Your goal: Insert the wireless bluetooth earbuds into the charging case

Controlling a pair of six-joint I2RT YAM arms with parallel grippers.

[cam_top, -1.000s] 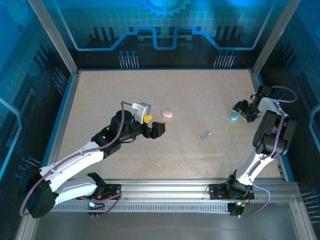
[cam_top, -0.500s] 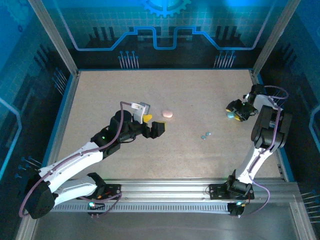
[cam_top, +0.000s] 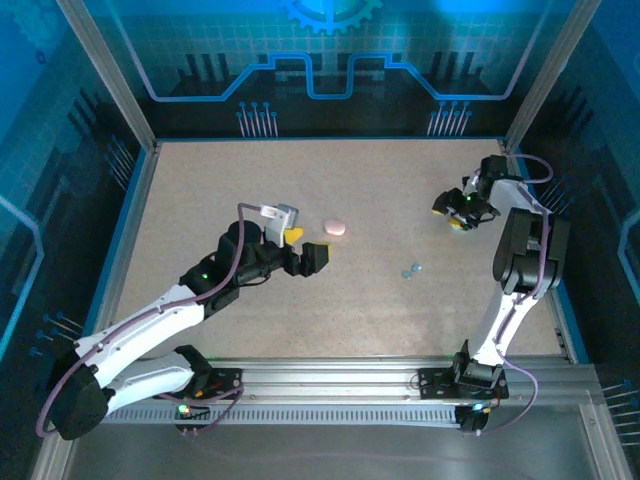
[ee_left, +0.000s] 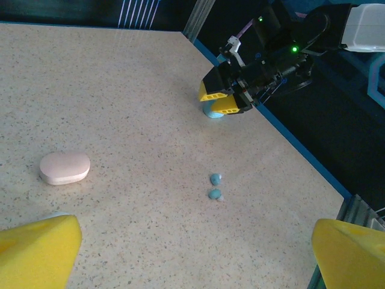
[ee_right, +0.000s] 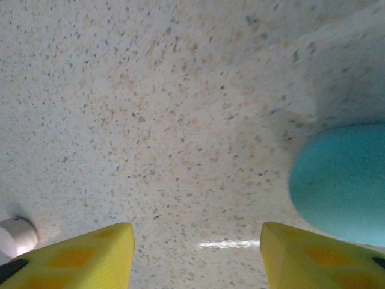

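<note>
Two yellow-padded fingers of the right gripper [ee_right: 195,241] stand apart at the bottom of the right wrist view. Only bare speckled table [cam_top: 250,180] lies between them, so this gripper grasps nothing. A teal case [ee_right: 340,183] lies at the right edge of that view, just above the right-hand finger and outside the gap. A small whitish rounded thing [ee_right: 15,238] peeks in at the lower left edge, too cut off to identify. In the overhead view this gripper sits in the upper right of the frame, near the table's right border. Its arm reaches up from a base at the bottom right.

The left gripper [cam_top: 308,247] is spread wide and empty. In its wrist view the yellow fingertips [ee_left: 39,253] sit in the two bottom corners with open table between them. Overhead it hangs left of centre, the arm running down to the lower left. A rounded pink case [cam_top: 334,228] lies just up and right of it.

The wireless bluetooth earbuds [ee_left: 215,179], two pale blue buds close together, lie on the table at mid-frame in the left wrist view, below the right gripper and the teal case. Overhead they sit right of centre, between the two grippers and apart from both, and apart from either case.
</note>
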